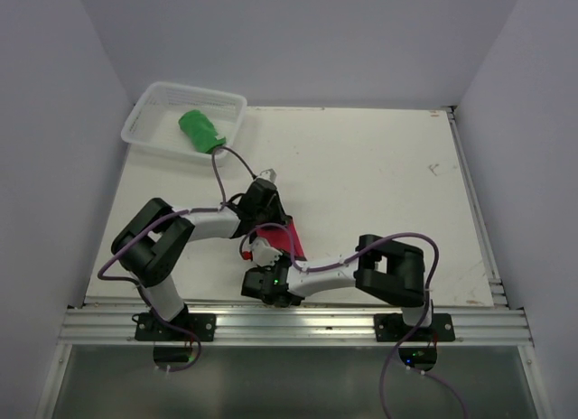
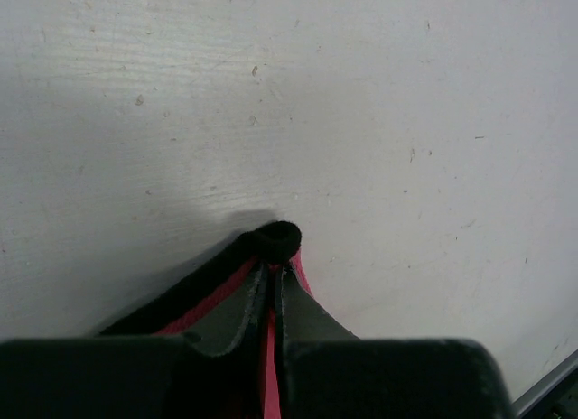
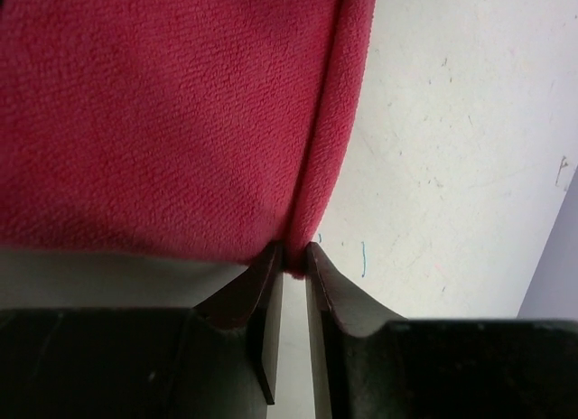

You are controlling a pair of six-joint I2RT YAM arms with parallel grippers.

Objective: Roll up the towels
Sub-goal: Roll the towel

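The red towel [image 1: 287, 237] lies near the table's front middle, caught between both grippers. My left gripper [image 1: 267, 222] is shut on its far end; in the left wrist view [image 2: 275, 267] red cloth [image 2: 206, 302] fills the jaws, and the dark underside [image 2: 277, 241] curls over the tips. From the near side my right gripper [image 1: 270, 249] reaches in. Its jaws [image 3: 295, 253] stand a narrow slit apart, with the folded edge of the red towel [image 3: 163, 112] still touching both tips. The green towel [image 1: 200, 132] lies rolled in the basket.
The white mesh basket [image 1: 144, 112] stands at the table's back left corner. An aluminium rail [image 1: 298, 324] runs along the front edge at the arm bases. White walls close in the left, back and right sides. The white tabletop [image 1: 379, 184] stretches to the right.
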